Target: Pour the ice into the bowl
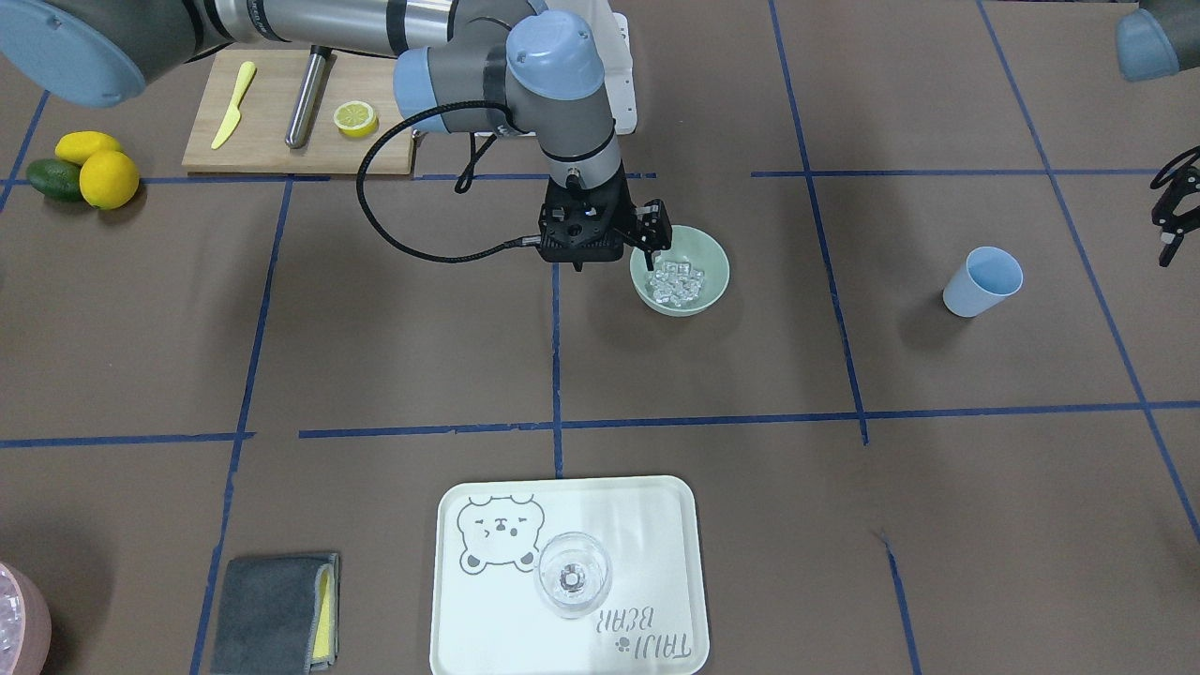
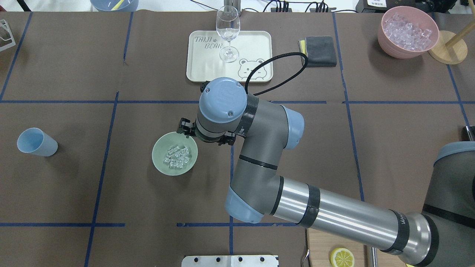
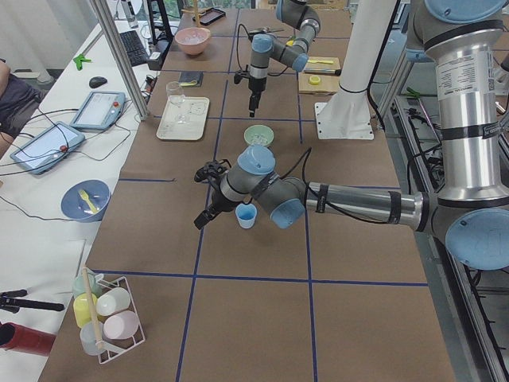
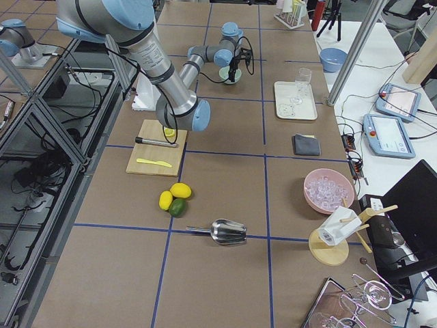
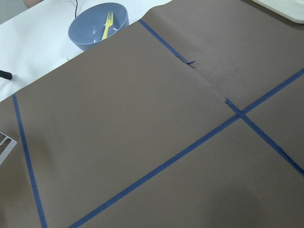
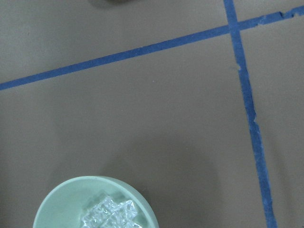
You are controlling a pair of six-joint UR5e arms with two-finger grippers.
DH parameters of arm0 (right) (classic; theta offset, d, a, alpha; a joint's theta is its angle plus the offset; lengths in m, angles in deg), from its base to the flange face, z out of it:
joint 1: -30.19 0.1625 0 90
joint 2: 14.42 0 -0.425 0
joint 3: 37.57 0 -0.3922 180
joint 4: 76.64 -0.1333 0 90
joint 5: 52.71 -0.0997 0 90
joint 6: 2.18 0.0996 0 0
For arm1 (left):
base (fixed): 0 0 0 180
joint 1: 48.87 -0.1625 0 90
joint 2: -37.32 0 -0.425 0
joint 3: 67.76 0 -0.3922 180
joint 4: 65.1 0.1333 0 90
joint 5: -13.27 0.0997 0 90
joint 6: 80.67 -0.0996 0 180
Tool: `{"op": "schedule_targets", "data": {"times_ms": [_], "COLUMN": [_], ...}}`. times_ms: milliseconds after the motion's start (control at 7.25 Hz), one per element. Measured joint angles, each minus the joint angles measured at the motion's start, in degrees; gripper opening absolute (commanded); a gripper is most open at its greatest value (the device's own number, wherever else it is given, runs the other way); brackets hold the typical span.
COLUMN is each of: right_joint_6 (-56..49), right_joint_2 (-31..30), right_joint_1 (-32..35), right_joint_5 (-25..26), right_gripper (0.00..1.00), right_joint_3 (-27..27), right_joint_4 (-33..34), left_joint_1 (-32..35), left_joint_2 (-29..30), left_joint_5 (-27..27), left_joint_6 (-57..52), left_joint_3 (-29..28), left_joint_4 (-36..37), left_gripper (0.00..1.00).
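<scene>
Front camera, left to right: one avocado (image 1: 52, 178) and two whole lemons (image 1: 110, 178) at the far left. Next, in the upper left, one cutting board (image 1: 262, 150) carries one yellow knife (image 1: 233, 105), one steel handle (image 1: 307, 98) and one lemon half (image 1: 356, 118). Lower middle has one bear tray (image 1: 656, 525) with one wine glass (image 1: 573, 574).

In the centre, the right gripper (image 1: 651, 251) hangs at the upper-left rim of the one green bowl (image 1: 712, 272). Its fingers are open. The ice (image 1: 678, 281) is piled in that bowl, maybe a dozen cubes, too clumped to count. Further right sits one blue cup (image 1: 982, 281), then the left gripper (image 1: 1167, 239) at the edge, its fingers also open.

My worry is that the right gripper is so close to the rim that a low sideways move could clip the bowl and dump ice onto the bench (image 1: 750, 375).
</scene>
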Motion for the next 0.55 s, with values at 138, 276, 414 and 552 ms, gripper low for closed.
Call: {"op": "schedule_targets", "data": {"times_ms": [138,276,414,552], "right_joint_6": [-0.13,-0.30,-0.43,-0.48], "right_joint_2": [0.70,1.00,1.10,1.16], "right_joint_1": [-0.45,-1.29,-2.18,-2.95], "right_joint_5": [0.36,0.75,0.97,1.10], "right_gripper": [1.00,1.00,1.00,1.00], "right_joint_3": [-1.61,-2.86,-3.82,-4.74], "right_joint_4": [-0.02,-0.03,-0.03,-0.06], "left_joint_1": [0.45,0.60,0.66,0.70], "left_joint_2": [0.15,0.26,0.30,0.28], "left_joint_5": [-0.40,-0.25,-0.15,-0.19], "left_joint_6": [-0.22,-0.47,-0.61,-0.60], "left_joint_3": [-0.87,-2.00,-3.01,-3.44], "left_joint_4": [0.60,0.93,1.13,1.22], "left_gripper": [1.00,1.00,1.00,1.00]}}
